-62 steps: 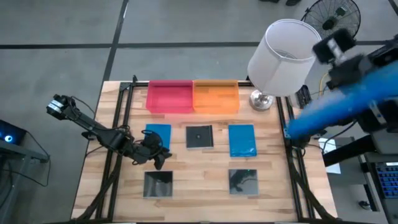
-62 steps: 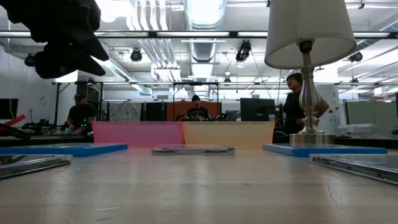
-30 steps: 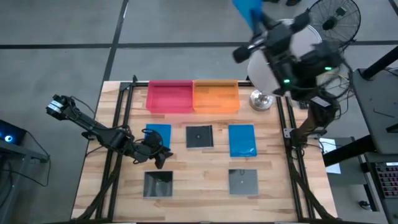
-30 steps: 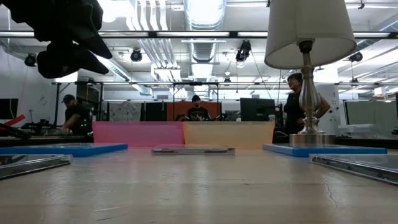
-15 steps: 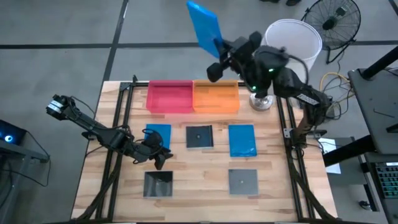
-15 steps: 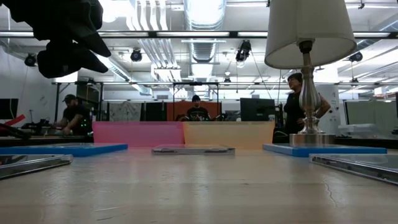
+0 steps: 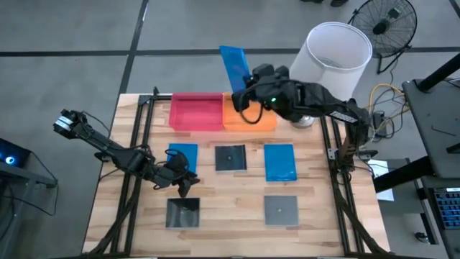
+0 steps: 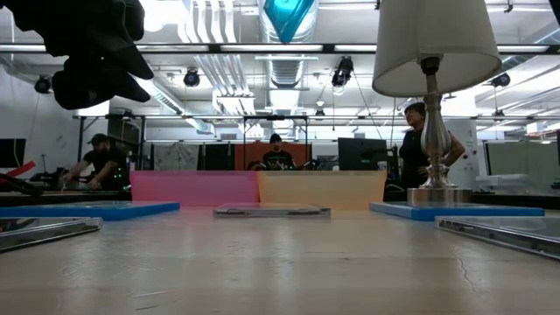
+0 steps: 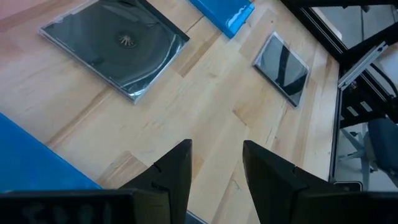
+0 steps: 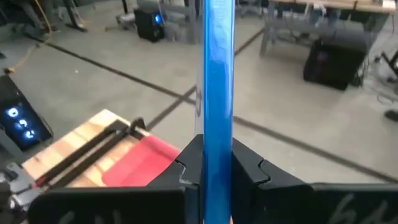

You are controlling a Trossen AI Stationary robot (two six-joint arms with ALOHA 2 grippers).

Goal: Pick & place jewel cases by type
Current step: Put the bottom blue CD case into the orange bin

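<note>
The right gripper [image 7: 244,92] is clamping a blue jewel case [image 7: 234,66] on edge, holding it up in the air over the back of the table, about above the seam where the pink tray [image 7: 195,111] is meeting the orange tray [image 7: 250,113]. In the right wrist view the case [image 10: 218,81] is standing upright between that arm's two closed-in fingers.

The sorting is looking barely begun. Both trays are showing bare floors from above, so I'm judging nothing is delivered yet, and this airborne case is looking like the first one on its way.

The left gripper [image 7: 181,175] is hanging low at the left side, just beside the blue case [image 7: 182,156] lying there, with its fingers [image 9: 176,176] standing partly apart and nothing between them.

Counting now: three blue cases, one in the air, one at the left and one [image 7: 279,161] lying at the right. Three dark ones are lying flat: centre [image 7: 231,157], front left [image 7: 183,212] and front right [image 7: 280,209]. So five are waiting on the wood, and two trays are sitting at the back.
</note>
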